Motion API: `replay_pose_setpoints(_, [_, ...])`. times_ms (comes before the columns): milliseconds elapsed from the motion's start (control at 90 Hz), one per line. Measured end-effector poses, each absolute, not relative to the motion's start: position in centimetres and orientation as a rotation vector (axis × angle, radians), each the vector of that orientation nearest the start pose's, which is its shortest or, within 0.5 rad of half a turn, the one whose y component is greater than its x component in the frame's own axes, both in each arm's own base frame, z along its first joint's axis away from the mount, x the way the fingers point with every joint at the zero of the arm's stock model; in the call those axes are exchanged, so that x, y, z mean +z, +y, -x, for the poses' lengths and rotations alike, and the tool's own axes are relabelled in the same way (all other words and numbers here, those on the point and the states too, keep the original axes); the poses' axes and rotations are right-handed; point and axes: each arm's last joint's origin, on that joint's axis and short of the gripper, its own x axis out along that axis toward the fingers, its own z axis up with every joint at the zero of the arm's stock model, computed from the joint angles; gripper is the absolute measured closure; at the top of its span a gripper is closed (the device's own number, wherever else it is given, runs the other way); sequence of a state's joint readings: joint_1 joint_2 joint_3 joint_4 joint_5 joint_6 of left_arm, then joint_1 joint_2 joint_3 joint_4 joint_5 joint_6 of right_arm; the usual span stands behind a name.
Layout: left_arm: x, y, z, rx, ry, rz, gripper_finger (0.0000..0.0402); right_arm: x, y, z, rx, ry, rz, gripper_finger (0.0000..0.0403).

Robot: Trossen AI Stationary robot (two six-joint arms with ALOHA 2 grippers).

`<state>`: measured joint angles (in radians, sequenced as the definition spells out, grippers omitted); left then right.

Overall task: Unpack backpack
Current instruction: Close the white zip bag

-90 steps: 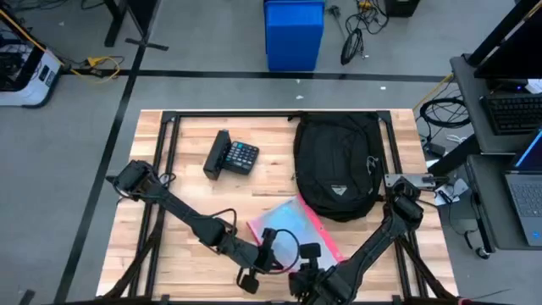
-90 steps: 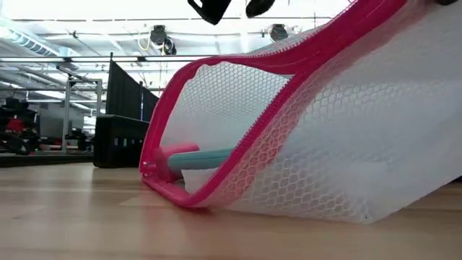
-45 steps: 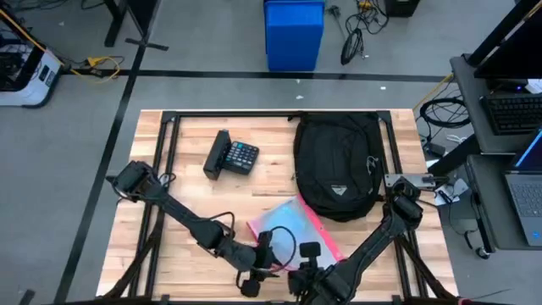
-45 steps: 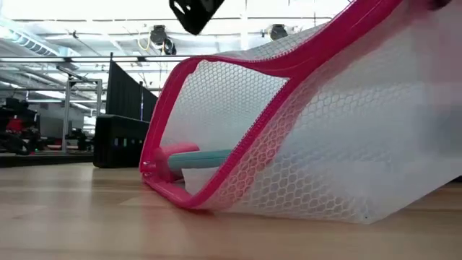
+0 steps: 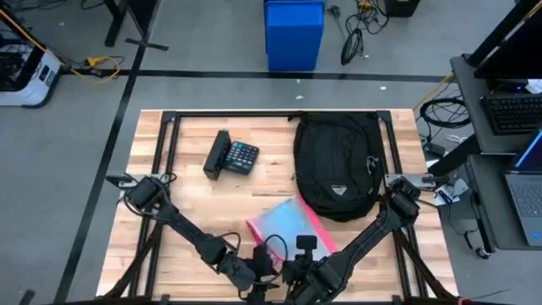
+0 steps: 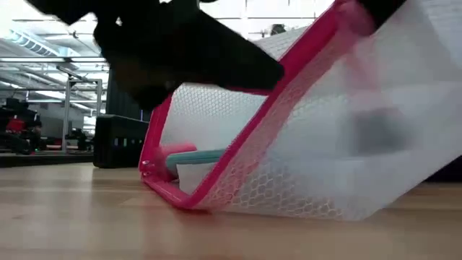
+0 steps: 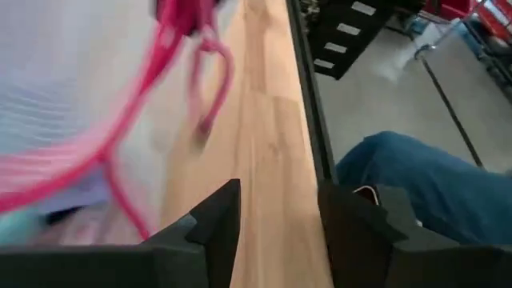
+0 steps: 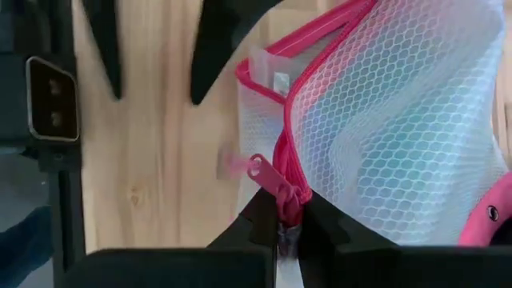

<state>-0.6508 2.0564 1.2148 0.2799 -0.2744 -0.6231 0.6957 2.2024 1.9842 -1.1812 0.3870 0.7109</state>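
Your backpack (image 5: pixel 339 166) lies at the table's far right, well beyond both grippers, while your right gripper (image 8: pixel 286 218) pinches the pink zipper edge of the mesh pouch (image 5: pixel 288 224) between them, left gripper (image 7: pixel 276 216) spread empty alongside, calculator (image 5: pixel 232 156) far left

two dark, slim jointed arms with black cables looping near each wrist. the left gripper (image 7: pixel 276 232) has matte black angular fingers; the right gripper (image 8: pixel 290 226) matches.
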Motion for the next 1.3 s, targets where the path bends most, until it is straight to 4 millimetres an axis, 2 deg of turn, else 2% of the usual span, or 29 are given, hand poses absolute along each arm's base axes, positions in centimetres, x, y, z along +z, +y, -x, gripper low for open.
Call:
replay_pose_setpoints(200, [12.9,-25.9,-35.8,-0.159,0.493,0.427,0.0246,22.9,27.3,-35.1,-0.191,1.184,0.08,0.0395])
replay_pose_setpoints(400, [11.3,-25.5,-35.9,-0.062,0.525,0.475,0.0246,22.9,27.3,-35.1,-0.199,1.184,0.07,0.0399])
replay_pose_setpoints(600, [11.3,-25.6,-35.7,-0.03,0.509,0.464,0.0246,22.9,27.3,-35.1,-0.194,1.183,0.076,0.0399])
replay_pose_setpoints(911, [11.3,-24.8,-36.3,0.025,0.484,0.448,0.0246,22.9,27.3,-35.1,-0.192,1.183,0.078,0.0399])
replay_pose_setpoints(1300, [11.3,-25.0,-36.1,-0.013,0.473,0.267,0.0246,22.9,27.4,-35.1,-0.181,1.18,0.087,0.0399])
